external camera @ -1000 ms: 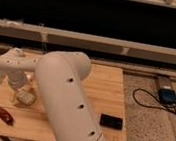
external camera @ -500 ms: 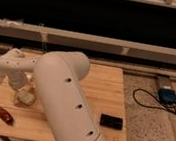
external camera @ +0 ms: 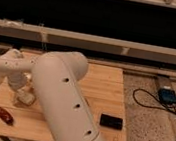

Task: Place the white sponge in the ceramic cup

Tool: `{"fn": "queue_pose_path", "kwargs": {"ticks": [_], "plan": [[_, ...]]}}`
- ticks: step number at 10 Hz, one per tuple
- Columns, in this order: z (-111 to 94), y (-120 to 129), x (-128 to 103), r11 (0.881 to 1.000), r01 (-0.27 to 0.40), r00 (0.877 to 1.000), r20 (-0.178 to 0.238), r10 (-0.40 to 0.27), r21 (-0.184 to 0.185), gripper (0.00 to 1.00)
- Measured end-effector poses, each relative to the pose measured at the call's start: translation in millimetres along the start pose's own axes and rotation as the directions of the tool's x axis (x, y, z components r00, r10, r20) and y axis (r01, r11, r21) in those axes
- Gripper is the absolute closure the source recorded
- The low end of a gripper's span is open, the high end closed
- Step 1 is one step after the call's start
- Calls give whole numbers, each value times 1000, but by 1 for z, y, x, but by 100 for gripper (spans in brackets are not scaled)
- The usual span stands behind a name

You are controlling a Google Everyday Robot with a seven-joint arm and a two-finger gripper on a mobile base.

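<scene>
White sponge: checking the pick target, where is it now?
In the camera view, the white sponge sits on the left of the wooden table, right below the claw, up-right of the dark red-brown item.

High behind arm (external camera: pixel 64 99), hand (external camera: pixel 23 90) lower-left

Smooth, pale plastic on the jaws, low over the left of the matt, grained wood counter (external camera: pixel 104 88); just beside them lies the soft, matt white sponge (external camera: pixel 25 97).

You see the white gripper (external camera: pixel 23 93) at middle left, over a pale wood-grain tabletop (external camera: pixel 104 88); black block (external camera: pixel 111 121) right of centre, red-brown item (external camera: pixel 4 115) lower left.
</scene>
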Motion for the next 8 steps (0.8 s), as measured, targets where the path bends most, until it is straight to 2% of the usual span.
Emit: {"fn": "queue_pose_path", "kwargs": {"ticks": [2, 4, 5, 6, 8], "plan": [[-1, 1, 0, 1000, 1, 1000, -1, -1, -1, 34], [-4, 0, 0, 1000, 1, 1000, 3, -1, 0, 57], [-7, 0, 1, 1000, 1, 1000, 6, -1, 1, 65], [-9, 0, 0, 1000, 2, 1000, 15, -2, 0, 73], [-20, 1, -2, 1000, 6, 999, 43, -6, 0, 95]]}}
